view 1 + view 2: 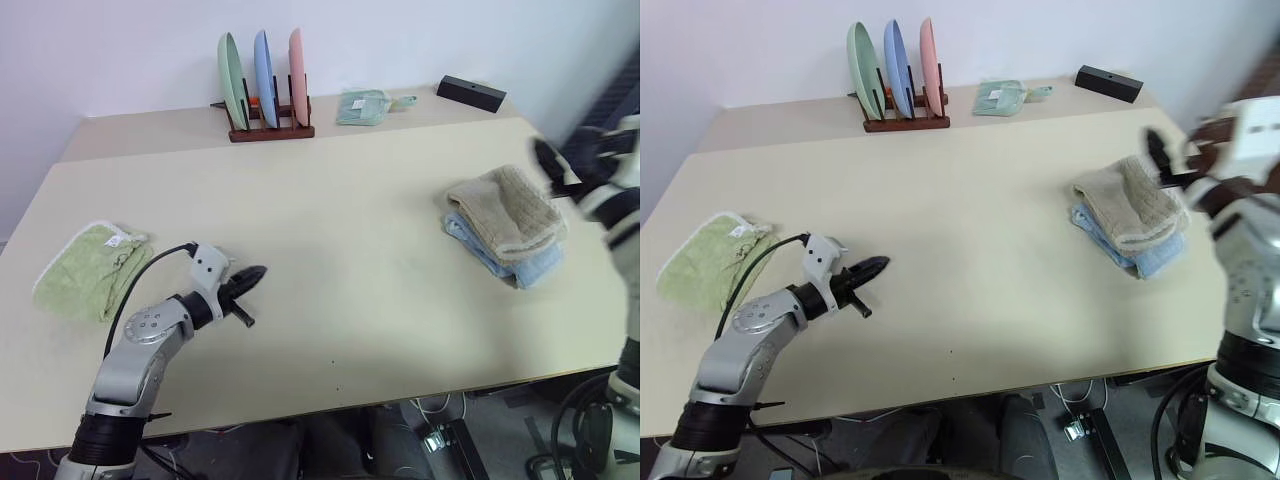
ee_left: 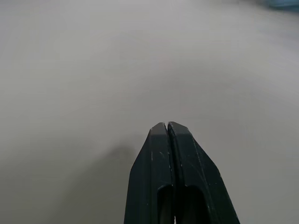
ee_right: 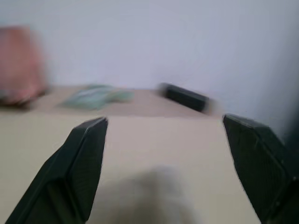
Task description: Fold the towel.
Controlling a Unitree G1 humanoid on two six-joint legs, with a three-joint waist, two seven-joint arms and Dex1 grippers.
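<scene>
The beige towel (image 1: 510, 210) lies folded near the table's right edge, on top of a light blue towel (image 1: 528, 268). My right gripper (image 1: 1162, 152) hovers just right of and above the towel, blurred, touching nothing. Seen from the right wrist, its two black fingers (image 3: 86, 154) stand wide apart with nothing between them, so the right gripper (image 3: 163, 120) is open. My left gripper (image 1: 256, 272) is shut and empty, low over the bare tabletop at the left, pointing right. In the left wrist view, the left gripper (image 2: 167, 126) has its fingers pressed together.
A light green towel (image 1: 90, 268) lies at the table's left edge. A wooden rack (image 1: 268, 128) with three plates stands at the back, with a small green dustpan (image 1: 362, 106) and a black box (image 1: 470, 93) to its right. The table (image 1: 350, 250) has bare middle ground.
</scene>
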